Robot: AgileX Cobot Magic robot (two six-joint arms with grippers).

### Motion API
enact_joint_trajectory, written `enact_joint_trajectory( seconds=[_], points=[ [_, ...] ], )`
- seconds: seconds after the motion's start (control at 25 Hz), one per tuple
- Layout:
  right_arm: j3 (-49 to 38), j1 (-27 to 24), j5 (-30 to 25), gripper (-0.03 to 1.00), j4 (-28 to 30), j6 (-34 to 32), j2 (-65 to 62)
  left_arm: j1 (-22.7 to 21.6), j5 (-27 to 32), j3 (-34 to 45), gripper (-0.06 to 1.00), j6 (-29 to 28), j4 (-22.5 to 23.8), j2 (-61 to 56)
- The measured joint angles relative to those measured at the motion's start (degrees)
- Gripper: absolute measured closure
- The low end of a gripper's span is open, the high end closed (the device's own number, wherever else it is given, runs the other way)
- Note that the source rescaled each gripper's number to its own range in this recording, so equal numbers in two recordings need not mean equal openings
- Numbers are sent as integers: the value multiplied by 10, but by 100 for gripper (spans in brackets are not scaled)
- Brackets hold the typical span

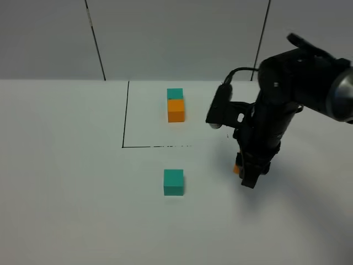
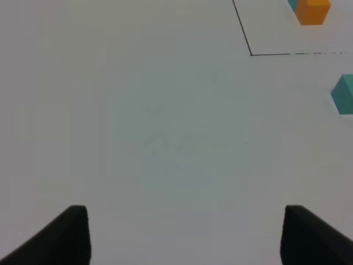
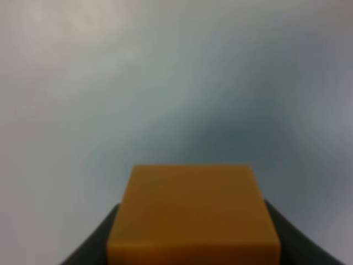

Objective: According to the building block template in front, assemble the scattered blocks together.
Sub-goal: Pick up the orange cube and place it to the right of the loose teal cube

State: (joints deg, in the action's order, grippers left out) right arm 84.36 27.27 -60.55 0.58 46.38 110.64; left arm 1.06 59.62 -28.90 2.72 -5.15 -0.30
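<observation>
We count four cubes: two teal and two orange. One of each, the template teal cube (image 1: 175, 93) and the template orange cube (image 1: 176, 110), sit joined inside the single black outline (image 1: 126, 116). The loose teal cube (image 1: 173, 182) and the loose orange cube (image 3: 193, 215) lie outside that outline. We count two grippers, the left gripper (image 2: 185, 237) and the right gripper (image 1: 247, 178).

A white worktop (image 1: 66, 193) fills the lower frame; behind it, a pale grey wall (image 1: 176, 33) with two dark seams (image 1: 95, 38).
</observation>
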Motion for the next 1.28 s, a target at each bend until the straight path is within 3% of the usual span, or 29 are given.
enact_joint_trajectory(
  seconds=[0.2, 0.56, 1.28],
  points=[
    [97, 26, -73, 96, 1, 28, 97, 0, 0, 0, 44, 0, 0, 0],
    [213, 58, -89, 96, 4, 40, 194, 0, 0, 0, 44, 0, 0, 0],
    [223, 71, -59, 96, -1, 9, 244, 0, 0, 0, 44, 0, 0, 0]
  ],
)
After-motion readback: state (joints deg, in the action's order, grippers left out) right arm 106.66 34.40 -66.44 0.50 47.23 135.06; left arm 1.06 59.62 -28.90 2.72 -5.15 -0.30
